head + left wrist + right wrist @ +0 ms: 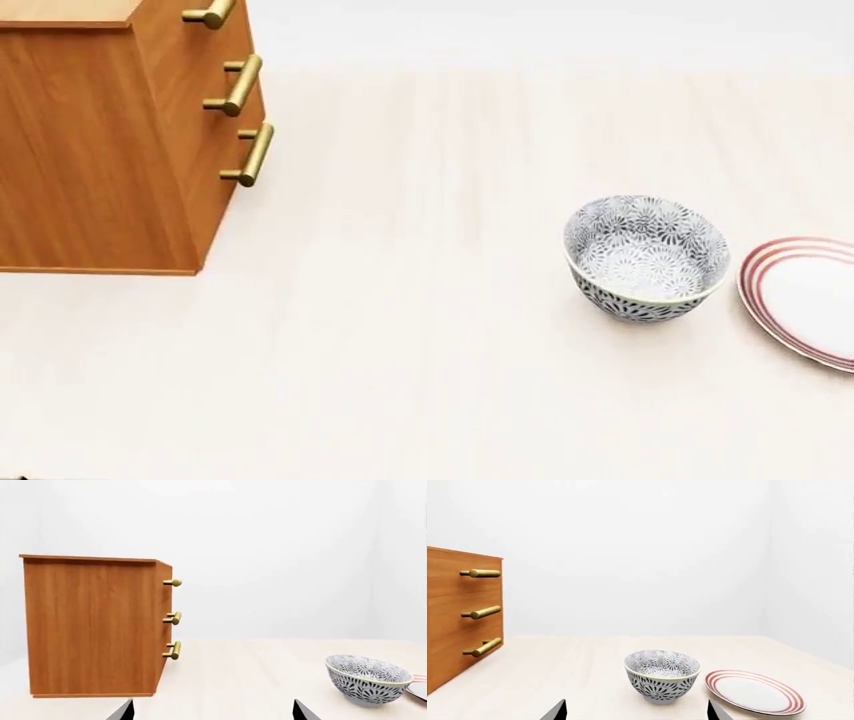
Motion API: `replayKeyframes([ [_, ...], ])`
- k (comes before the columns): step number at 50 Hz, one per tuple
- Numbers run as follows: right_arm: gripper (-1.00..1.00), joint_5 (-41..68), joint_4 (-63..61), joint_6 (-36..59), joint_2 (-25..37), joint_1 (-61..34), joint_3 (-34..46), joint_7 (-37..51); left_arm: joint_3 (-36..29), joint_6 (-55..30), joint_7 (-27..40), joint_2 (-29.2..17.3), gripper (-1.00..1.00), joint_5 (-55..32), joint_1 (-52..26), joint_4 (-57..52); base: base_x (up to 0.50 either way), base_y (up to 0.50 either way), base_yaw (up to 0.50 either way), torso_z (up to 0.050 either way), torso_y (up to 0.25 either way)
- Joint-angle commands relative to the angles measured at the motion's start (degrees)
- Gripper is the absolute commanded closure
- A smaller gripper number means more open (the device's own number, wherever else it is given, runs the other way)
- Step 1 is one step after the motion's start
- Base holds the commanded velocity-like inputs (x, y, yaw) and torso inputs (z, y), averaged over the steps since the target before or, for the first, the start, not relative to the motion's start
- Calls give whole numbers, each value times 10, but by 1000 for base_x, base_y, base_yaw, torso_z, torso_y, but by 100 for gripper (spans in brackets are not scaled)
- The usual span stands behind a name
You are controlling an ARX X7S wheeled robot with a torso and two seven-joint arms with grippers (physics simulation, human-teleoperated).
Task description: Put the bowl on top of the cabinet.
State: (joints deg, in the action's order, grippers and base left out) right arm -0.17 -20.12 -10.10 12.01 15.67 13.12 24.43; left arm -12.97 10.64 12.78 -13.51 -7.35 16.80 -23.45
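Head view: unlabelled bowl (647,258), cabinet (114,140)

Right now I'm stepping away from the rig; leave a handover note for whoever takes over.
Left gripper: open, empty, fingertips only at its wrist view's edge.
Right gripper: open, empty, facing the bowl.
Bowl: upright on the table, beside the red-ringed plate, apart from the cabinet.
Done: nothing yet.
Left: grasp bowl, lift, set it on the cabinet top.
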Motion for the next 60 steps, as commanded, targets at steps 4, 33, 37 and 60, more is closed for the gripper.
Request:
replayKeyframes([
  [4, -100, -3, -5, 1, 4, 3, 1, 10, -6, -2, 4, -2, -100, -3, 0, -2, 39, 0, 0, 0, 0],
  [33, -100, -6, 0, -10, 13, 2, 14, 18, -8, 10, 11, -11, -100, -12, 3, -4, 332, 0, 0, 0, 0],
  [37, -100, -7, 1, -10, 14, 1, 15, 19, -10, 11, 12, -11, -100, -12, 2, -3, 337, 0, 0, 0, 0],
  [60, -100, -4, -1, -10, 19, 1, 20, 27, -14, 13, 18, -16, -100, -16, 1, -3, 335, 0, 0, 0, 0],
])
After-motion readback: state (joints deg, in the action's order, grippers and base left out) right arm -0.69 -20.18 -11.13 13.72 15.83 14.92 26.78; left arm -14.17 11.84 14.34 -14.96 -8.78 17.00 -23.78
